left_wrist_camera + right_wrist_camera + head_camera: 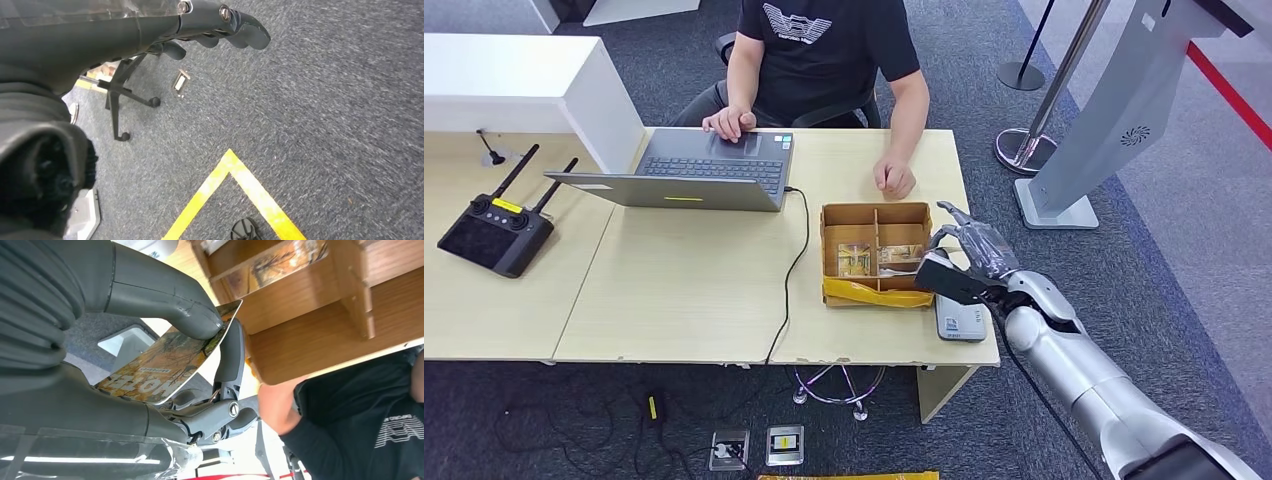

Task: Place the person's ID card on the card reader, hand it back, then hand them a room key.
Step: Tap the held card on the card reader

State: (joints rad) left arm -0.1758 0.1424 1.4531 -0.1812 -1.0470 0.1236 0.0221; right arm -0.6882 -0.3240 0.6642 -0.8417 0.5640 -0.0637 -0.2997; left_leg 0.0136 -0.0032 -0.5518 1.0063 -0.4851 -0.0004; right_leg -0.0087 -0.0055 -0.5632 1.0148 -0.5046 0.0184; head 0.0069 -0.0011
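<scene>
While poised beside the brown wooden divided box (876, 214):
Right hand (150, 340): pinching orange-printed hotel key card (165, 362), thumb on top.
Left hand (220, 25): fingers extended, holding nothing, above grey carpet (325, 125).

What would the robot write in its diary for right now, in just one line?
stage: room key handover | right hand: pinches room key beside wooden box | left hand: hangs above floor | person: seated at laptop
</scene>
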